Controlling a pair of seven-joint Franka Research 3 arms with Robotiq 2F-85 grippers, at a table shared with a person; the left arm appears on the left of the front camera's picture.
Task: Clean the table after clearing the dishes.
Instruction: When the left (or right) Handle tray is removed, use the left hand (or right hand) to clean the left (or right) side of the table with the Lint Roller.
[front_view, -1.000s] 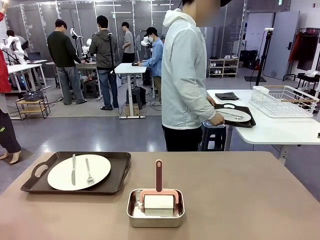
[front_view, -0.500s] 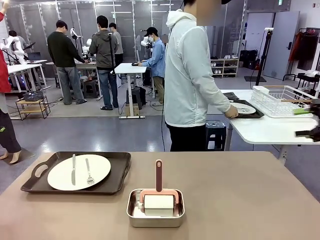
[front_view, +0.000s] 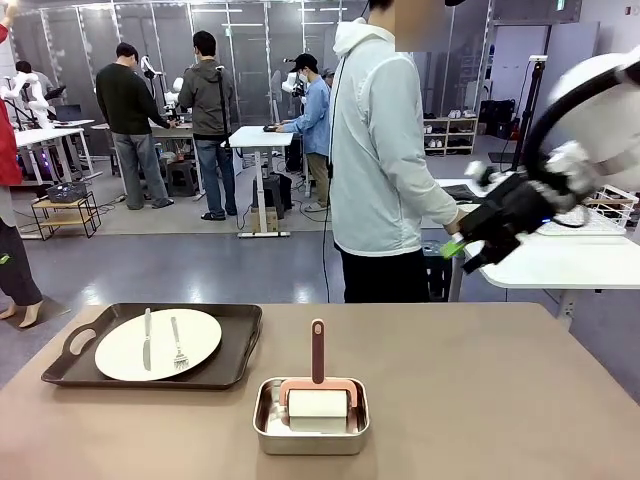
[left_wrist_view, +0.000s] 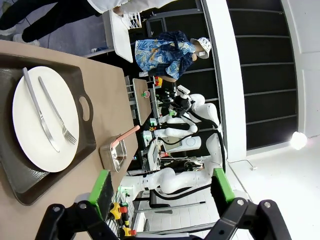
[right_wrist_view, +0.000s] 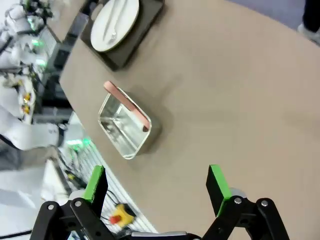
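Observation:
On the tan-brown table (front_view: 480, 380) a dark handled tray (front_view: 235, 345) sits at the left, carrying a white plate (front_view: 158, 343) with a knife (front_view: 146, 338) and a fork (front_view: 177, 343). My right gripper (front_view: 462, 255) hangs open high above the table's far right edge, holding nothing. In its own view the right gripper (right_wrist_view: 156, 182) looks down on the table (right_wrist_view: 235, 95), with the plate (right_wrist_view: 115, 17) far off. My left gripper (left_wrist_view: 161, 187) is open and empty, pointing level across the room, with the plate (left_wrist_view: 45, 120) on its tray (left_wrist_view: 80, 85) off to the side of its view.
A square steel pan (front_view: 311, 425) holding a pink-handled white roller (front_view: 317, 380) stands at the table's front middle; the pan (right_wrist_view: 125, 127) lies ahead of my right gripper. A person (front_view: 385, 150) in a light jacket stands beyond the far edge, beside a white table (front_view: 560, 265).
My right arm has swung into the front view from the right. The person slid the other tray farther onto the white table; the arm now covers that spot.

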